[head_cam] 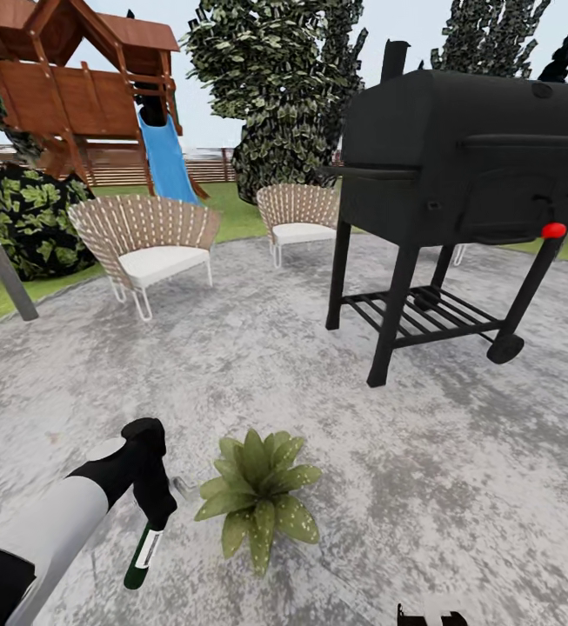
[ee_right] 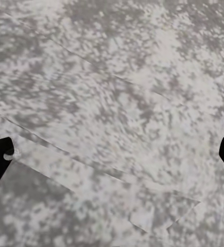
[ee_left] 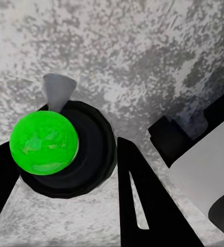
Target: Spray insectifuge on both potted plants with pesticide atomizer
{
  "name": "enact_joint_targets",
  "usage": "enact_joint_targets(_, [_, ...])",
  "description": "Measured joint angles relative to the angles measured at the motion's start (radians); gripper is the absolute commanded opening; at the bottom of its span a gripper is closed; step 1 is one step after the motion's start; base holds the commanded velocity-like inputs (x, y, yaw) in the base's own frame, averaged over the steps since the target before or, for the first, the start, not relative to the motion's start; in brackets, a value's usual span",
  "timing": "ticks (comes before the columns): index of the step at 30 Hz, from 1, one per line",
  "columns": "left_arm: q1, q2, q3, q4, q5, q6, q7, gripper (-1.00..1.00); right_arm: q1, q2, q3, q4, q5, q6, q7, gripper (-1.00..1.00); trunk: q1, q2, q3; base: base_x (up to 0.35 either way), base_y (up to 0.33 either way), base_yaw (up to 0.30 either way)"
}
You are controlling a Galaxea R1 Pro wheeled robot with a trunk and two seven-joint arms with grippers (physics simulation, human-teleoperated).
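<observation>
Left arm (head_cam: 66,513) stretched forward and down, gripper (head_cam: 155,502) clamped on spray bottle (head_cam: 144,552) beside potted plant (head_cam: 257,491); right gripper (ee_right: 112,154) spread wide, empty.

the potted plant's (head_cam: 258,494) pot is hidden under its leaves; the barbecue (head_cam: 475,165) is cut off.

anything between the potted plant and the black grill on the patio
Nothing: in the head view only bare grey paving runs from the potted plant up to the grill.
</observation>
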Motion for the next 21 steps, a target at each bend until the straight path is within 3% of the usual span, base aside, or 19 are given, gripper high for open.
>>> enact_joint_targets(6, [0.001,0.0,-0.008,0.0,0.0,0.0,0.0,-1.0,0.0,-0.001,0.0,0.0,0.0,0.0,0.0,1.0,0.0,0.0,0.0,0.033,0.324,-0.261])
enact_joint_targets(21, [0.003,0.0,-0.004,0.004,0.0,-0.001,0.006,-1.0,0.0,-0.001,0.0,0.0,0.0,0.0,0.0,1.0,0.0,0.0,0.0,-0.102,0.294,-0.262])
